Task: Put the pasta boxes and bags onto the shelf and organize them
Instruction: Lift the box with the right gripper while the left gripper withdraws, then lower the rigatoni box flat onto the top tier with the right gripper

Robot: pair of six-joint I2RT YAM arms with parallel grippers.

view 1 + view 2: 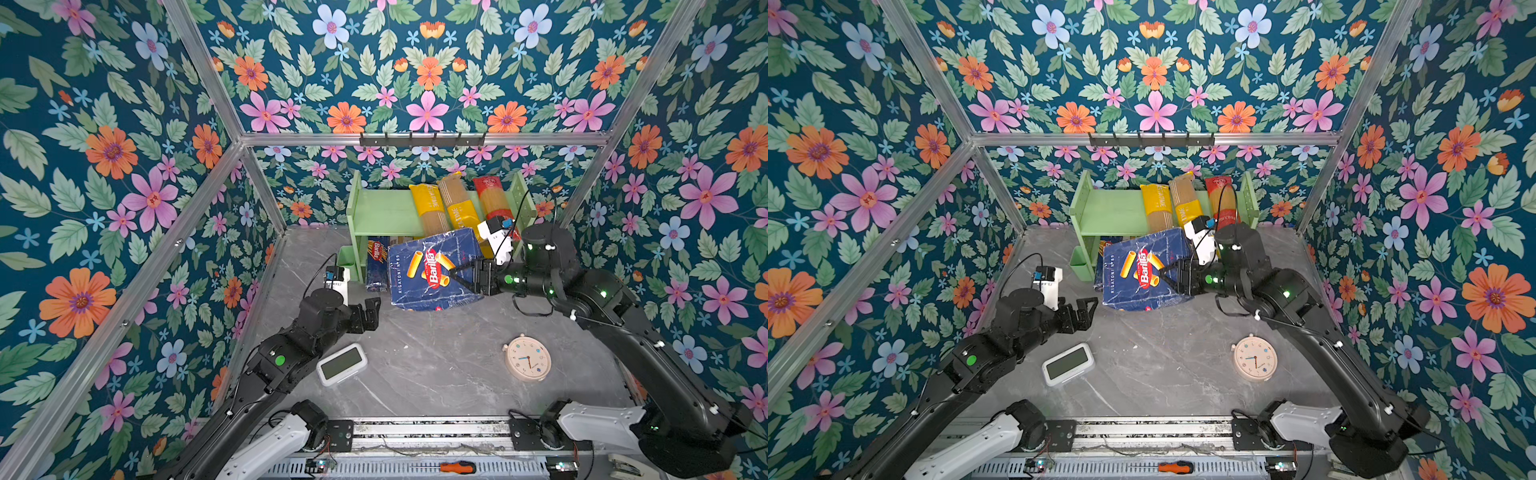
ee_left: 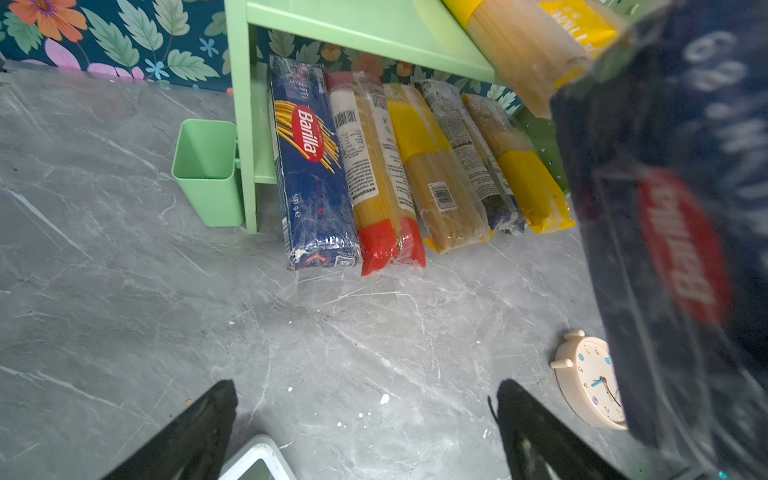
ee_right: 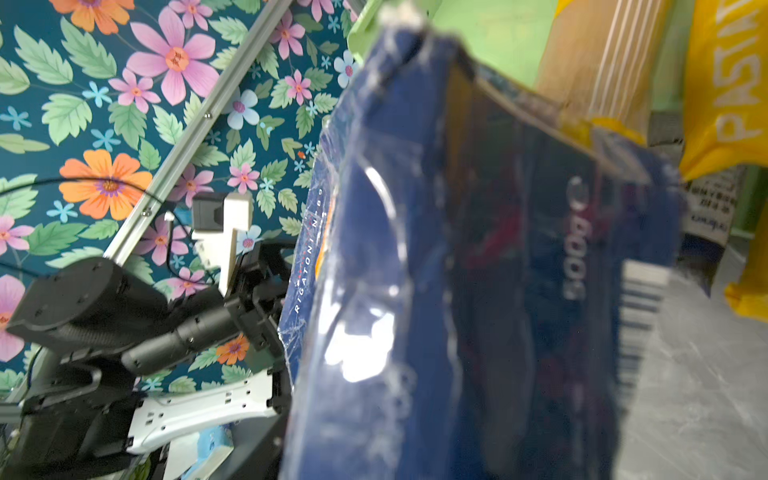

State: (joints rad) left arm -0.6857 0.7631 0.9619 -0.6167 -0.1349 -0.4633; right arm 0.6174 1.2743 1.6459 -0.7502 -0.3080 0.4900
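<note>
The right gripper (image 1: pixel 457 277) is clamped on the right edge of the wide pasta box (image 1: pixel 417 291), which is tilted just in front of the green shelf (image 1: pixel 382 210). The left gripper (image 1: pixel 371 311) hangs open and empty, left of that box. Three spaghetti bags (image 1: pixel 428 205) lie on the top tier.

At 12 o'clock, a pale green two-tier shelf (image 1: pixel 382 212) holds three clear plastic spaghetti bags (image 1: pixel 459 203) on its upper tier toward 3 o'clock. Below, a long narrow dark blue Barilla spaghetti box (image 2: pixel 311 166) lies at 9 o'clock beside four more bags (image 2: pixel 432 166). A wide flat dark blue Barilla rigatoni box (image 1: pixel 436 270) hangs tilted at the shelf's 6 o'clock.
</note>
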